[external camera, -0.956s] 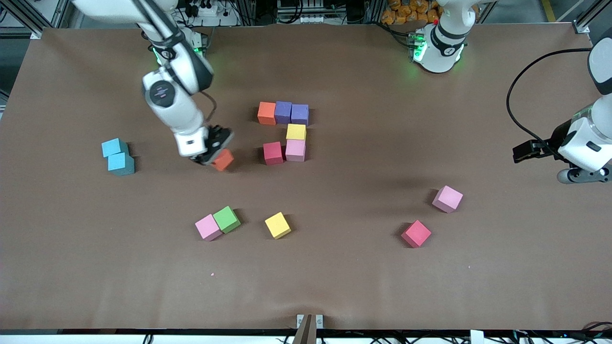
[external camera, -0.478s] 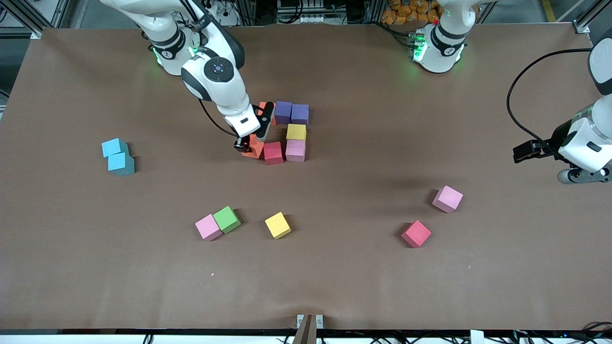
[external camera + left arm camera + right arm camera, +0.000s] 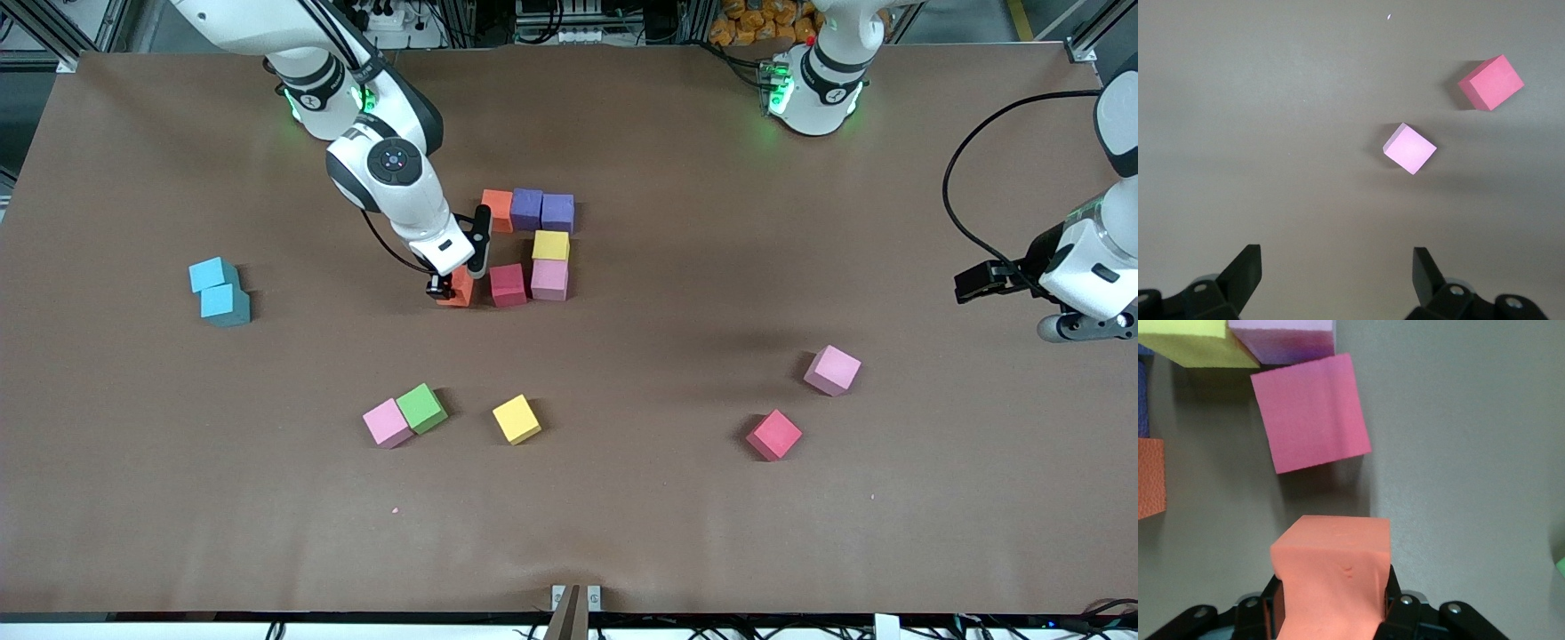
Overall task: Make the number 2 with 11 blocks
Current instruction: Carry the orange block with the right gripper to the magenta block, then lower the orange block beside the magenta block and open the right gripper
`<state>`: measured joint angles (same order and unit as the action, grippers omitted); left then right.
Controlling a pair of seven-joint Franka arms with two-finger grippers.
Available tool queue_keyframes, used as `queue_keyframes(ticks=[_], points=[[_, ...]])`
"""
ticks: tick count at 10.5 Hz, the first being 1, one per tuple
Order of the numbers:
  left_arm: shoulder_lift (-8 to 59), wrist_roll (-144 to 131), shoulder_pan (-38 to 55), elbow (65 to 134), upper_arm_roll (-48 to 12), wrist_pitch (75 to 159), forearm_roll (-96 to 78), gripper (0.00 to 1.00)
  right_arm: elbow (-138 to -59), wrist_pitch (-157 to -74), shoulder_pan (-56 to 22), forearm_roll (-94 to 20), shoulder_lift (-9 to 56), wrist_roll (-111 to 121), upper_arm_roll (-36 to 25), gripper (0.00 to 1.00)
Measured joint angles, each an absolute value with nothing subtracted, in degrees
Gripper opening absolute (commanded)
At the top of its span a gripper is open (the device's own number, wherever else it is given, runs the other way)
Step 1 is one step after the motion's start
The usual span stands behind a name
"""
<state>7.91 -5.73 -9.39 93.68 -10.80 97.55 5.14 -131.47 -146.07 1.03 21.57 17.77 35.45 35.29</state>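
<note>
Right gripper (image 3: 455, 286) clamping orange foam cube (image 3: 1333, 577), lowering just beside crimson foam cube (image 3: 508, 284); squaring edges flush before releasing advisable. Left gripper (image 3: 1335, 273) waiting, jaws wide, empty.

The right gripper (image 3: 1331, 600) clamps an orange foam cube (image 3: 1333, 570), held near a crimson-red foam cube (image 3: 1310, 412) lying on the brown table (image 3: 1458, 453).

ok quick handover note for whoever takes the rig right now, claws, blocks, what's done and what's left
Right claw: shut on the second orange foam cube, down beside the crimson foam cube in the partial digit.
Left claw: open, waiting over the table's left-arm end.
Done: six cubes placed: orange, two purple, yellow, pink, crimson.
Left: release this orange, then place four of the loose pink, green, yellow, pink and crimson cubes nearer the front camera.
</note>
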Motion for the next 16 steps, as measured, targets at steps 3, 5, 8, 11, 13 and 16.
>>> queue_keyframes(ticks=[3,5,8,11,13,16], points=[[7.9,-5.7,-9.4,93.7,-10.8,97.5,5.1,1.00,-129.8,-146.2,-1.4,21.6,20.2,35.4,35.4,0.30],[7.9,-5.7,-9.4,93.7,-10.8,97.5,5.1,1.00,-128.1,-146.2,-2.6,21.6,21.8,35.5,34.3,0.30],[8.0,-5.7,-9.4,93.7,-10.8,97.5,5.1,1.00,-126.2,-146.2,-5.6,21.6,23.8,35.5,32.0,0.30],[8.0,-5.7,-9.4,93.7,-10.8,97.5,5.1,1.00,-126.1,-146.0,-5.8,21.6,24.3,35.5,31.7,0.30],[8.0,-5.7,-9.2,93.7,-10.9,97.5,5.1,1.00,-126.1,-145.8,-5.8,21.6,24.4,35.5,31.7,0.30],[8.0,-5.7,-9.2,93.7,-10.9,97.5,5.1,1.00,-126.1,-145.0,-6.0,21.6,24.5,35.5,31.7,0.30]])
